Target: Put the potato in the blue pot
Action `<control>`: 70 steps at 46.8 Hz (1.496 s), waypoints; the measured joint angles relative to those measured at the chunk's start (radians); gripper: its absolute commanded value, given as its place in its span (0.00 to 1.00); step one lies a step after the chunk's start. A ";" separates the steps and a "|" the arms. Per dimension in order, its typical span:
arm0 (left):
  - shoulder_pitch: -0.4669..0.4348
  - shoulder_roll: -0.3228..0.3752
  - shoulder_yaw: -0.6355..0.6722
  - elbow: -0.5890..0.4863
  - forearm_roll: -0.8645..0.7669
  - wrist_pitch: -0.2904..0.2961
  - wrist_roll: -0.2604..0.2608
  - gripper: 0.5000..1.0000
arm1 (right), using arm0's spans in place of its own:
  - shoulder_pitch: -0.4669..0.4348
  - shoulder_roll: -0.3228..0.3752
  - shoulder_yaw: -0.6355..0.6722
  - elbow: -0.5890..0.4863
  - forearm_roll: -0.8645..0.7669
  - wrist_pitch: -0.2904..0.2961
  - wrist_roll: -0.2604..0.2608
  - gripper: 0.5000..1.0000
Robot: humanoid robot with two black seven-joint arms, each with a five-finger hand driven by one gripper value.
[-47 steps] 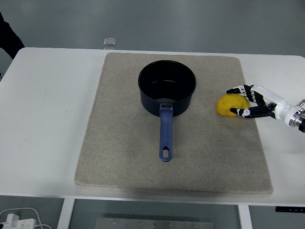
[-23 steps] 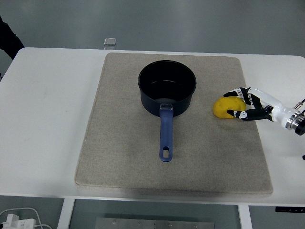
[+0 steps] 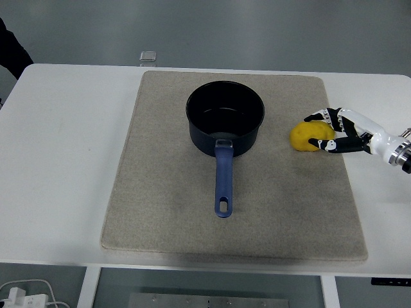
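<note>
Item 1, white table: near edge seen along the bottom; a grey mat is laid over its middle.

Item 2, blue pot: set upright on the mat, toward the far half; the interior is dark and appears empty. Its blue handle is pointed toward the near edge.

Item 3, potato: yellow, rounded, found on the mat near its right edge, to the right of the pot and clear of it. It is not yet in the pot.

Item 4, right hand: brought in from the right edge. Its fingers are curled round the right side of the potato, one over the far side and one at the near side, so a grasp is judged to be made or closing. Whether the potato is lifted off the mat cannot be told.

Item 5, left hand: not seen.

Item 6, small clear object: at the far edge of the table, beyond the mat; a dark sleeve is noted at the far left.

Step in hand: grasping of the potato. Next move, as judged: the potato is to be raised above rim height, carried left over the pot's opening, and let go there; the rim is to be cleared on the way
</note>
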 measured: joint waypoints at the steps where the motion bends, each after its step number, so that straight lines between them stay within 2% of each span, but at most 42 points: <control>1: 0.000 0.000 0.000 0.000 0.000 0.000 0.000 0.99 | 0.003 -0.002 0.000 0.001 0.000 0.001 0.000 0.00; 14: -0.001 0.000 0.001 0.000 0.000 0.000 0.000 0.99 | 0.107 -0.031 -0.011 0.029 0.017 0.007 -0.006 0.00; 25: -0.002 0.000 0.001 0.000 -0.001 0.000 0.000 0.99 | 0.170 -0.007 -0.016 0.028 0.019 -0.002 -0.013 0.00; 43: -0.002 0.000 0.000 -0.002 0.000 0.000 0.000 0.99 | 0.276 0.186 -0.104 -0.065 0.043 -0.025 -0.019 0.00; 62: -0.002 0.000 0.000 0.000 -0.001 0.000 0.000 0.99 | 0.293 0.355 -0.117 -0.186 0.045 -0.028 -0.020 0.00; 70: -0.001 0.000 0.000 -0.001 0.000 0.000 0.000 0.99 | 0.291 0.402 -0.118 -0.221 0.044 -0.031 -0.020 0.00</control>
